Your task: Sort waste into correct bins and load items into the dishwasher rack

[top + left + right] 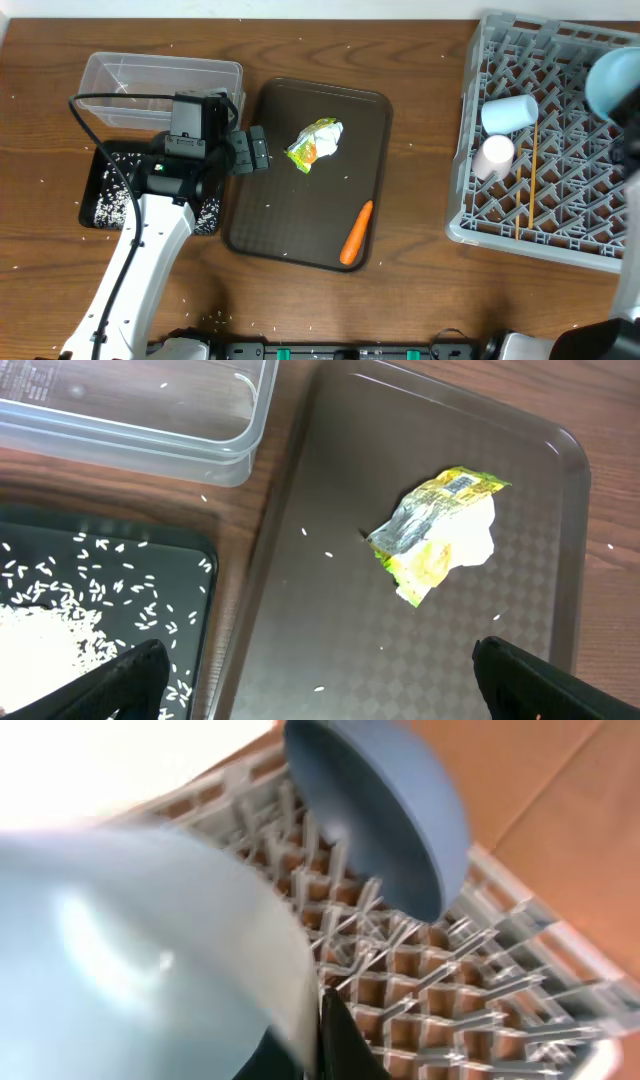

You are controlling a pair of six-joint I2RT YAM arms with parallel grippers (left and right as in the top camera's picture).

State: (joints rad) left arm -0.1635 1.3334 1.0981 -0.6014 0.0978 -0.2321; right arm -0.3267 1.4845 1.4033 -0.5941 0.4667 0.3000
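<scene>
The crumpled wrapper [315, 143], yellow, green and white, lies on the upper half of the dark brown serving tray [270, 215]. Its shiny panel carries print too small to read. The orange carrot [357, 233] lies at that tray's lower right corner, well apart from the wrapper.

The left tool [255, 150] hangs over the brown tray's left edge, its fingers [130, 675] spread wide with nothing between them. To its left a clear plastic tub [160, 75] sits above a shallow black tray [100, 200], which holds a scatter of white grains [60, 620]. A label on the tub's floor shows in the left wrist view, its lettering illegible.

On the right of the wooden tabletop [420, 300] stands the grey dishwasher rack [470, 200]. A light blue cup [508, 112] and a pale pink cup [494, 155] lie just beside each other, with wooden chopsticks [533, 170] next to them.

The right tool [335, 1040] grips the pale blue bowl [612, 80] by its rim above the rack's top right corner. The blue plate [390, 810] stands on edge among the pegs.
</scene>
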